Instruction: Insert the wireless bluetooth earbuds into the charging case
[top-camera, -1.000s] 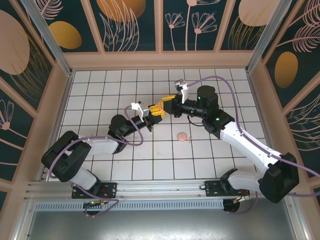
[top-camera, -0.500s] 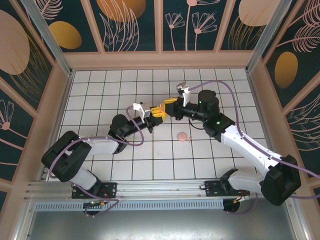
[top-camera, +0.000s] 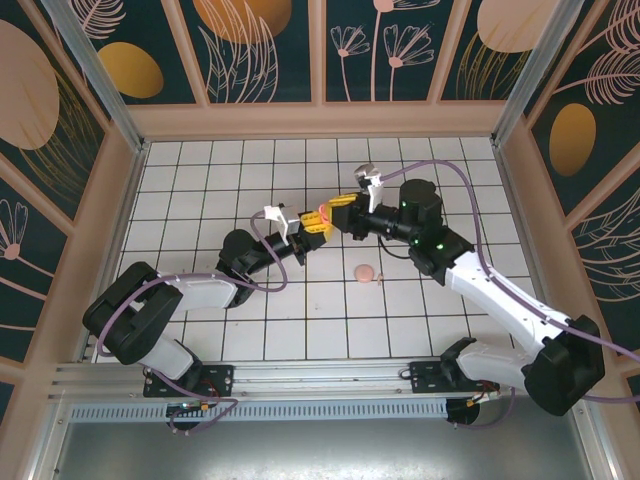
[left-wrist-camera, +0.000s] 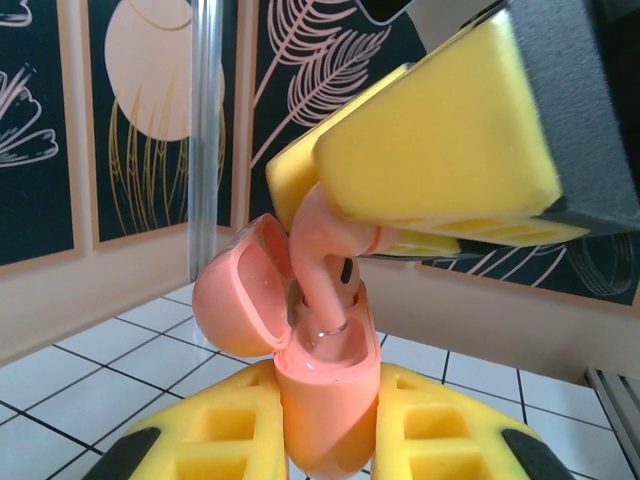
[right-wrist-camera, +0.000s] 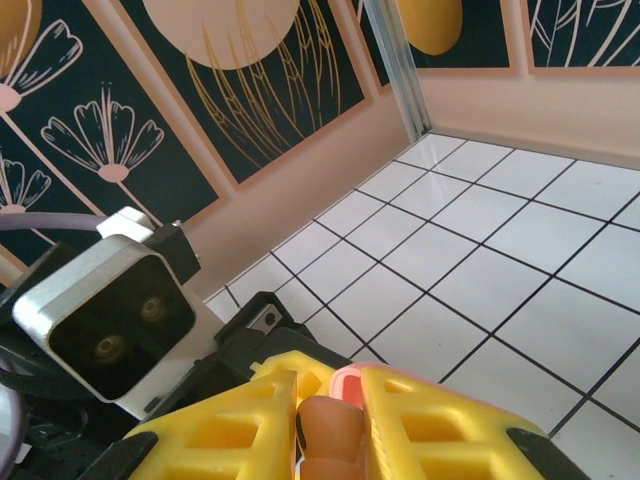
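Edging closer than before, right fingers (left-wrist-camera: 430, 130) dip earbud (left-wrist-camera: 318, 255) into case (left-wrist-camera: 328, 400)

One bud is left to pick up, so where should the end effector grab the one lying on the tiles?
Come straight down and pinch the earbud across its rounded head; it lies flat, its thin stem likely too slight to grip.

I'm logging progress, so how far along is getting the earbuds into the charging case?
Done: the charging case sits open, clamped in the left hand. In hand: the right hand holds one earbud with its stem entering a case slot, not yet seated. Left: seat it, release, then fetch the small pink piece on the tiles, apparently the other earbud.
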